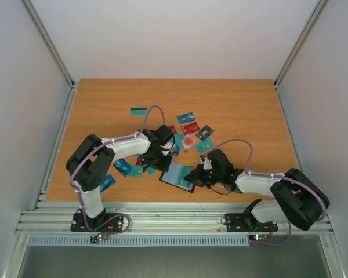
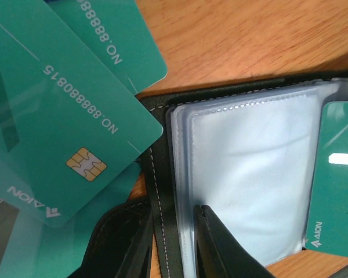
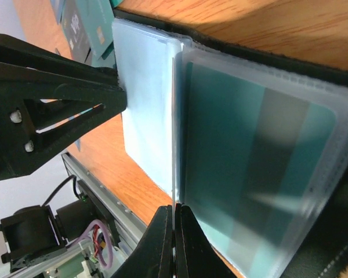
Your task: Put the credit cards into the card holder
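Observation:
The black card holder (image 1: pixel 177 176) lies open near the table's front edge, its clear sleeves fanned up. My left gripper (image 1: pixel 155 157) is closing on its left cover edge and sleeves (image 2: pixel 162 191); one finger (image 2: pixel 223 246) presses on a sleeve. My right gripper (image 1: pixel 197 175) is shut on the edge of one clear sleeve (image 3: pixel 175 174), holding it upright. A teal card (image 3: pixel 261 168) sits in the sleeve beside it. Loose credit cards lie behind: teal (image 1: pixel 138 110), blue (image 1: pixel 185 117), red (image 1: pixel 189 127), dark grey (image 1: pixel 205 132). Teal chip cards (image 2: pixel 64 127) lie next to the holder.
More cards lie left of the holder, under the left arm (image 1: pixel 122 167), and one blue card (image 1: pixel 107 182) lies near the front left edge. The metal rail (image 1: pixel 162 220) runs along the table's front. The left gripper body (image 3: pixel 52 98) shows close in the right wrist view.

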Available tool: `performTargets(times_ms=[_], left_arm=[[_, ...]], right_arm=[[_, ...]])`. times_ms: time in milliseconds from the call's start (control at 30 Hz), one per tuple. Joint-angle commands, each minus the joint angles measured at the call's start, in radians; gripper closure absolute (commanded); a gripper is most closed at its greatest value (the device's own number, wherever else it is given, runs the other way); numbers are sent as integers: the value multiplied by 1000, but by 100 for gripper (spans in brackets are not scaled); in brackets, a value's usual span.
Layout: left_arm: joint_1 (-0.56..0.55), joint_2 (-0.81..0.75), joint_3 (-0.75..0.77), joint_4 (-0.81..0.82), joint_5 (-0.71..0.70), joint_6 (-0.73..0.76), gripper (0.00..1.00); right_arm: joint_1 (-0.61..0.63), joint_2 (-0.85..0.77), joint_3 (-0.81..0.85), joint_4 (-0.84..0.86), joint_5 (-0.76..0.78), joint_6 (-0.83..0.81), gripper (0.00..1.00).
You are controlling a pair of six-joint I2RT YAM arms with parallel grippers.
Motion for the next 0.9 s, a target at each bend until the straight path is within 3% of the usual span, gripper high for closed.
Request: performTargets(times_ms=[0, 200, 533, 867], left_arm=[[-1, 21, -45, 21, 20, -5, 81], [-1, 17, -56, 28, 46, -21, 89], [-1, 9, -58, 30, 73, -46, 90], [0, -1, -55, 25, 67, -89, 90]], right_arm=[[9, 19, 13, 69, -14, -4, 99], [9, 30, 13, 95, -17, -3, 99], [9, 63, 16, 90, -20, -10, 99], [13, -97, 74, -195, 22, -2, 99]])
